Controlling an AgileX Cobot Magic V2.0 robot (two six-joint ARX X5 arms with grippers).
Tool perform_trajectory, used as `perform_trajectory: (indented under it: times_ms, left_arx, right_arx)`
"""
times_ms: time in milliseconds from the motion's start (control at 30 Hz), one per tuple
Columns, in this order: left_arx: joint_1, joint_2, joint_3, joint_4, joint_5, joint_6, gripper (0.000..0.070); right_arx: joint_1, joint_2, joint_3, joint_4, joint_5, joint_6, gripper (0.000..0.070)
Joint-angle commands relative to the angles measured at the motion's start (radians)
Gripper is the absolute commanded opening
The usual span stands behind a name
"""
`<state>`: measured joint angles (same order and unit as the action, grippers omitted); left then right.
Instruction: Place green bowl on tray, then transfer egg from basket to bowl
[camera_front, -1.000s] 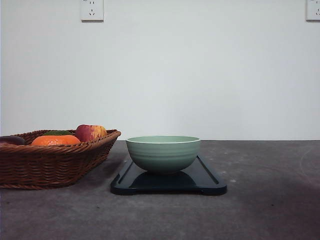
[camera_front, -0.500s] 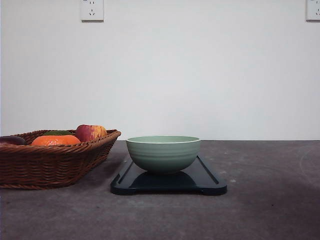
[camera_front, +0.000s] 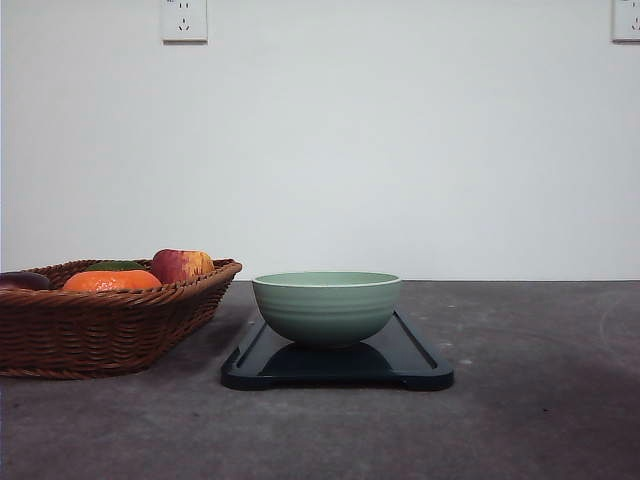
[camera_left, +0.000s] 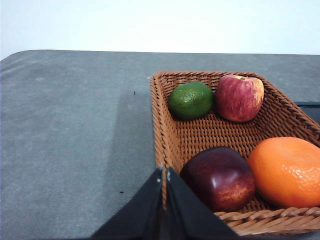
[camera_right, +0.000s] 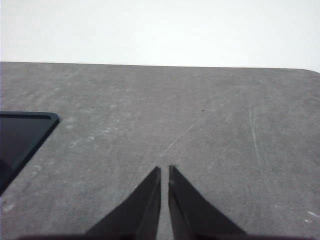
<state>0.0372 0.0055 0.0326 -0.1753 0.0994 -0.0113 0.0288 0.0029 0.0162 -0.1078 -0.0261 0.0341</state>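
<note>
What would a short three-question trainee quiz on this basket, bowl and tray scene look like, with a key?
1. True or false: the green bowl stands on the tray.
2. Which fruit in the basket lies beside the red-yellow apple? A) green round fruit B) banana C) pear
3. Fill in: the fingers of the left gripper and right gripper are nearly ____.

Key: 1 true; 2 A, the green round fruit; 3 closed, and neither holds anything.
</note>
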Motion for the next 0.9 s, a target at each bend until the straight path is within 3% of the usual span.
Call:
perform_trajectory:
  times_ms: [0,867]
  left_arx:
    - [0.002,-0.002,-0.019,-0.005,-0.002,0.003,0.0]
    - [0.002,-0.002,-0.019,-0.005,-0.002,0.003,0.0]
  right_arx:
    - [-0.001,0.001,-0.004,0.01,0.001,0.012,0.002]
    - [-0.001,0.001,-0.004,0.011,0.001,0.012,0.002]
